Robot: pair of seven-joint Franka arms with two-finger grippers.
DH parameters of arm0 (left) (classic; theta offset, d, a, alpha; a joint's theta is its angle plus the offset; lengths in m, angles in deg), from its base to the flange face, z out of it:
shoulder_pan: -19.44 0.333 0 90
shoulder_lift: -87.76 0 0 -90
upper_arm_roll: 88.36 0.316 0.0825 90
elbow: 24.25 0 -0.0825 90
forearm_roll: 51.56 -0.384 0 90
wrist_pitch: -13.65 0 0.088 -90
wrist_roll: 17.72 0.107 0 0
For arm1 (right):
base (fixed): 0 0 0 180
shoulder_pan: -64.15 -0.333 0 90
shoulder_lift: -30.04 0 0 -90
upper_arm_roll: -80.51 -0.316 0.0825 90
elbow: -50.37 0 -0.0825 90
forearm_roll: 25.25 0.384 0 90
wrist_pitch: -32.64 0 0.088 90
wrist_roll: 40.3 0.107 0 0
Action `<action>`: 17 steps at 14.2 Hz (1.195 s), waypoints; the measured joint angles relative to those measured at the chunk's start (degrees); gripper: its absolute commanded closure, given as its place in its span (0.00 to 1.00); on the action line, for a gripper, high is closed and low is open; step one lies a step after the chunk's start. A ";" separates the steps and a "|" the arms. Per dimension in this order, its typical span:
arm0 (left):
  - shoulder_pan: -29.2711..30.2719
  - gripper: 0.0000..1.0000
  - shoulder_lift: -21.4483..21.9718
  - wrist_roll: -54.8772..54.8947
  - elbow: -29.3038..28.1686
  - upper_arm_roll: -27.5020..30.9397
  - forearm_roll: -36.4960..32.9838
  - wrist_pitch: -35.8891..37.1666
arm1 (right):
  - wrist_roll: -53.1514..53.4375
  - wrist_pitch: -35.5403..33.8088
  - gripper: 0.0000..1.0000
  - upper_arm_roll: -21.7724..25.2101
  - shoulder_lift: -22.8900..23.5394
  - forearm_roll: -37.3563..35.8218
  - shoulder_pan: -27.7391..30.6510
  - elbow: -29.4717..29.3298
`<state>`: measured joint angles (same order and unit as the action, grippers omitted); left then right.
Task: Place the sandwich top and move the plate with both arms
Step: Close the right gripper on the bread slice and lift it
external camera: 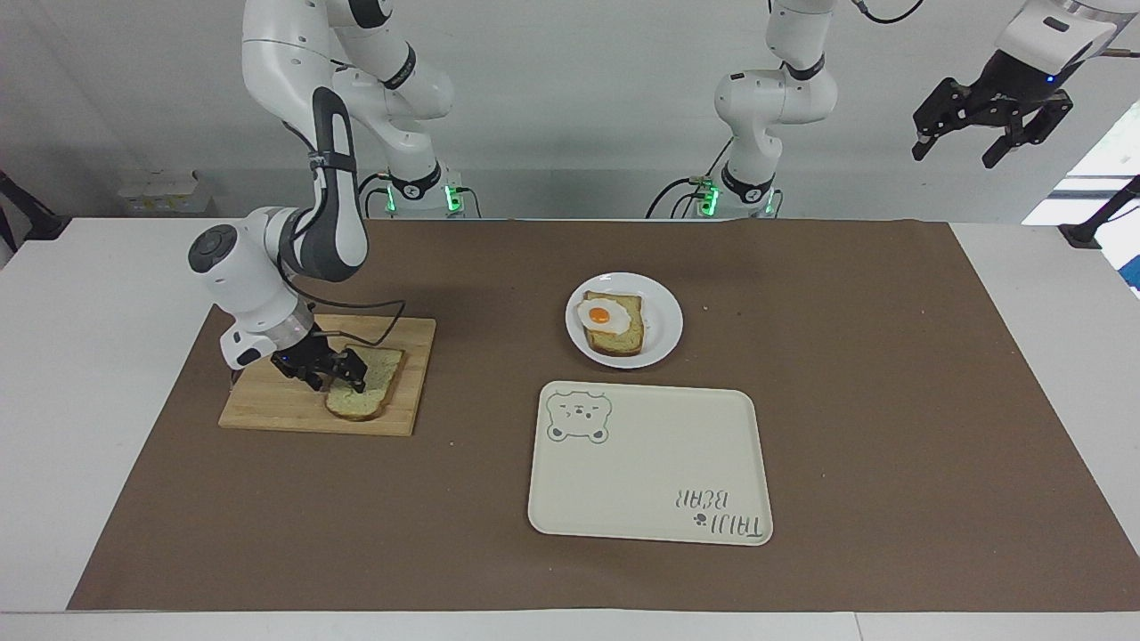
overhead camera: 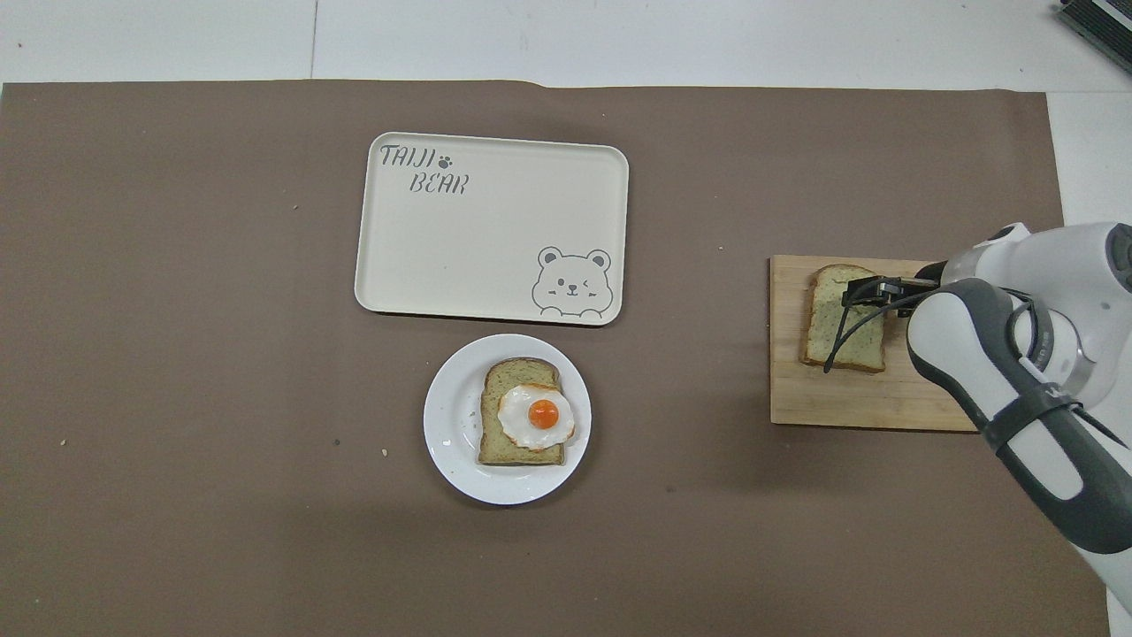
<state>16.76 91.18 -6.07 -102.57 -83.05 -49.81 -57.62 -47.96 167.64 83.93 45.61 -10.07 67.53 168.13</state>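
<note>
Nearest the robots, high off the table past the left arm's end: black two-fingered left gripper point(external camera: 990, 125), waiting, fingers spread wide, nothing held. Next out, mid-table: small round white plate point(external camera: 663, 331) carrying a bread slice topped with a fried egg point(external camera: 613, 322). Toward the right arm's end, on a pale wooden cutting board point(external camera: 267, 401): plain speckled bread slice with brown crust, the sandwich top point(external camera: 372, 392), lying flat. Down at that slice's edge: black two-fingered right gripper point(external camera: 328, 369), fingers set narrow around the crust, seemingly touching; full closure not certain, no lift showing. Farthest out, just beside the plate: rectangular cream tray with a bear drawing point(external camera: 650, 463), bare. Handling, as a judgement: bread light, soft, easily crushed or torn, likely to sag from a one-sided pinch; best taken at the firmer crust, gently, kept level. Plate stiff, smooth, probably slippery at the thin rim; best taken at two facing rim points, one per arm, with the stacked sandwich kept flat against sliding.
</note>
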 measured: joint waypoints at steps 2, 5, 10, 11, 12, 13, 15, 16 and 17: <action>0.00 0.00 0.00 0.00 0.00 0.00 0.00 0.00 | 0.00 0.00 1.00 -0.12 -0.07 0.13 -0.01 -0.02; 0.00 0.00 0.00 0.00 0.00 0.00 0.00 0.00 | 0.00 0.00 1.00 0.26 -0.19 0.13 0.05 -0.02; 0.00 0.00 0.00 0.00 0.00 0.00 0.00 0.00 | 0.00 -0.12 1.00 -0.19 -0.17 0.13 -0.25 -0.78; 0.00 0.00 0.00 0.00 0.00 0.00 0.00 0.00 | 0.00 -0.16 1.00 -0.34 -0.16 0.13 -0.44 -1.14; 0.00 0.00 0.00 0.00 0.00 0.00 0.00 0.00 | 0.00 -0.21 1.00 -0.39 -0.15 0.13 -0.60 -1.55; 0.00 0.00 0.00 0.00 0.00 0.00 0.00 0.00 | 0.00 -0.57 1.00 -0.39 -0.15 0.13 -0.70 -2.05; 0.00 0.00 0.00 0.00 0.00 0.00 0.00 0.00 | 0.00 -3.39 1.00 -0.39 -0.17 0.12 -0.72 -3.97; 0.00 0.00 0.00 0.00 0.00 0.00 0.00 0.00 | 0.00 -5.39 1.00 -0.40 -0.21 0.12 -0.72 -5.33; 0.00 0.00 0.00 0.00 0.00 0.00 0.00 0.00 | 0.00 -7.81 1.00 -0.44 -0.32 0.12 -0.73 -6.87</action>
<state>16.76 91.18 -6.07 -102.57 -83.05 -49.81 -57.62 -47.96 159.83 83.49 45.29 -9.95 66.80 161.26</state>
